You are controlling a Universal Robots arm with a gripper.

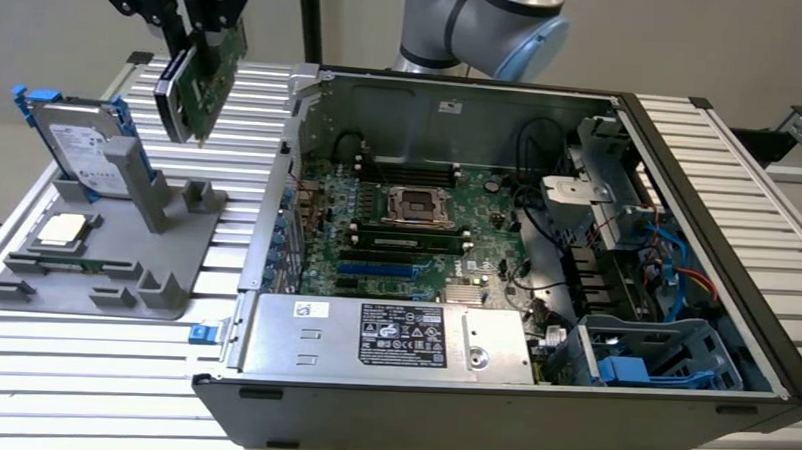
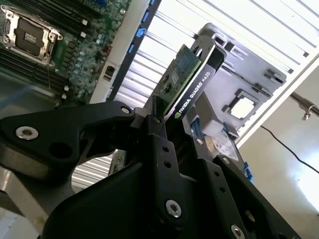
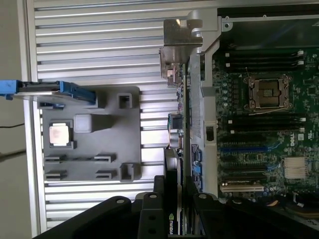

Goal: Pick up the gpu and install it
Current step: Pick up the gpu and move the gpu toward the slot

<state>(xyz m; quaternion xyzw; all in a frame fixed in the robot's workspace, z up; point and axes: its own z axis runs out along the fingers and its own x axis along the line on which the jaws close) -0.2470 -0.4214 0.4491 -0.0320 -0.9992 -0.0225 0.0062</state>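
The gripper [image 1: 205, 33] is clenched on the gpu [image 1: 199, 86], its black fingers [image 2: 155, 119] pinching the card across its thickness, green board on one side and black cooler on the other. In the exterior view the card hangs on edge at about eleven o'clock in the frame, tilted a little and clear of the slatted table [image 1: 103, 375]. In the first wrist view it shows edge-on, with its silver bracket [image 3: 177, 35] at the far end, close beside the outer wall of the open computer case [image 1: 378, 104]. From the card in the exterior view, the grey holder [image 1: 172, 277] sits toward seven o'clock, carrying the hard drive [image 1: 83, 149] and the CPU chip [image 1: 64, 230]. The motherboard [image 1: 401, 215] lies toward four o'clock, down inside the case. As I judge it, the pick-up is done and the carry toward the case is the step in hand. Installing would call for bringing the card over the case wall, lining its bottom edge up with an expansion slot and its bracket with the rear wall, then a straight, firm press.
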